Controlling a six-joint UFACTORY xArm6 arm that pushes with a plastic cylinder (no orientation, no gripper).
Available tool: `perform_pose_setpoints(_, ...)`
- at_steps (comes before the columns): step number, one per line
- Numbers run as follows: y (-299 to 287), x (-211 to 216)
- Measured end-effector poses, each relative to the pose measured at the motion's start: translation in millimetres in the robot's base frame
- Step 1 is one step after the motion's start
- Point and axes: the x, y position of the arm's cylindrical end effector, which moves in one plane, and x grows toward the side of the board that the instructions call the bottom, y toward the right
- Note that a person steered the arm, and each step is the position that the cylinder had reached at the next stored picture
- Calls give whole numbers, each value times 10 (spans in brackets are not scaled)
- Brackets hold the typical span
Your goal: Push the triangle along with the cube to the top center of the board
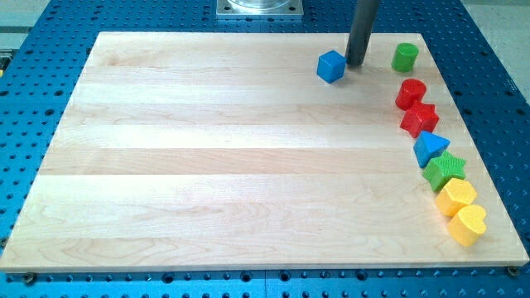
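Note:
A blue cube (330,66) sits near the view's top, a little right of centre on the wooden board (207,165). My tip (355,64) stands just to the cube's right, very close to it or touching. A blue triangle (430,147) lies at the view's right edge, in a curved row of blocks, between a red star and a green star.
Along the view's right: a green cylinder (405,56) at the top, a red cylinder (410,93), a red star (420,119), a green star (445,170), a yellow hexagon (456,196), a yellow heart (468,224). A metal mount (259,7) sits above the board's top edge.

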Motion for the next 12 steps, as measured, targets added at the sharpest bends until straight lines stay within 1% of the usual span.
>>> perform_pose_setpoints(1,-386,250)
perform_pose_setpoints(2,-586,289)
perform_pose_setpoints(3,-587,283)
perform_pose_setpoints(6,49,225)
perform_pose_setpoints(7,49,477)
perform_pose_setpoints(8,549,551)
perform_pose_setpoints(9,1260,624)
perform_pose_setpoints(10,1305,1397)
perform_pose_setpoints(11,1058,2060)
perform_pose_setpoints(12,639,2055)
